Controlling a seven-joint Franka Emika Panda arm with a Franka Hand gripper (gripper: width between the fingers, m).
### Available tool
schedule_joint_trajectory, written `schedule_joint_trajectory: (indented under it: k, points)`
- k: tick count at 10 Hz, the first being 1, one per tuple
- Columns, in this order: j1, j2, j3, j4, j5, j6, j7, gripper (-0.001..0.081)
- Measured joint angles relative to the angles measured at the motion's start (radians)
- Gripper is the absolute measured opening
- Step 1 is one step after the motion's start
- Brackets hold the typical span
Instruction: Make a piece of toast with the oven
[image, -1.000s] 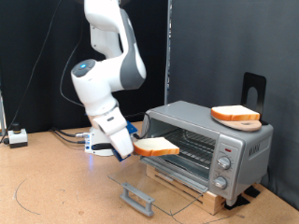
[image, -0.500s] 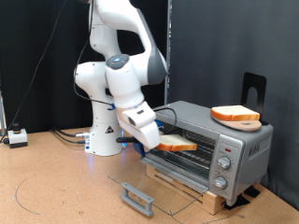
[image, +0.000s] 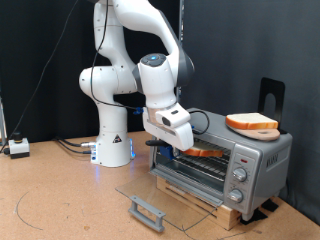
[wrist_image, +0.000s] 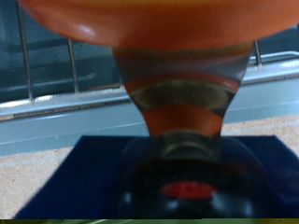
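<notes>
A white robot arm's gripper (image: 185, 146) is reaching into the open front of a boxy silver-grey countertop toaster oven (image: 240, 150), gripping a spatula that carries a flat slice of toast (image: 207, 152) with an orange-brown crust. The toast is sitting just inside the oven's mouth, over the wire rack (wrist_image: 56, 70). The glass door (image: 165, 192) is lying open on the brown worktop (image: 60, 200). A second bread slice (image: 251, 122) is resting on the oven's top.

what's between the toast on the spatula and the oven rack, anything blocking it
Nothing visible blocks it. The oven has its glass door folded down flat, leaving the mouth open. The gripper holds a spatula with the piece of toast on it already at the opening, partly inside over the wire rack. A second slice sits on the oven's roof, out of the way.
</notes>
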Motion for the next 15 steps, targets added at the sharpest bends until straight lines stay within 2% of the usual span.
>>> schedule_joint_trajectory:
  k: [2, 5, 8, 11, 15]
  points:
    - [0.001, -0.017, 0.023, -0.023, -0.002, 0.047, 0.000, 0.0397]
    - [-0.014, -0.044, 0.016, -0.026, -0.027, 0.045, -0.019, 0.0397]
    - [-0.074, -0.070, -0.036, -0.024, -0.087, -0.019, -0.083, 0.0397]
    - [-0.131, -0.070, -0.066, -0.024, -0.147, -0.024, -0.113, 0.0397]
    - [-0.157, -0.069, -0.075, -0.020, -0.200, -0.034, -0.117, 0.0397]
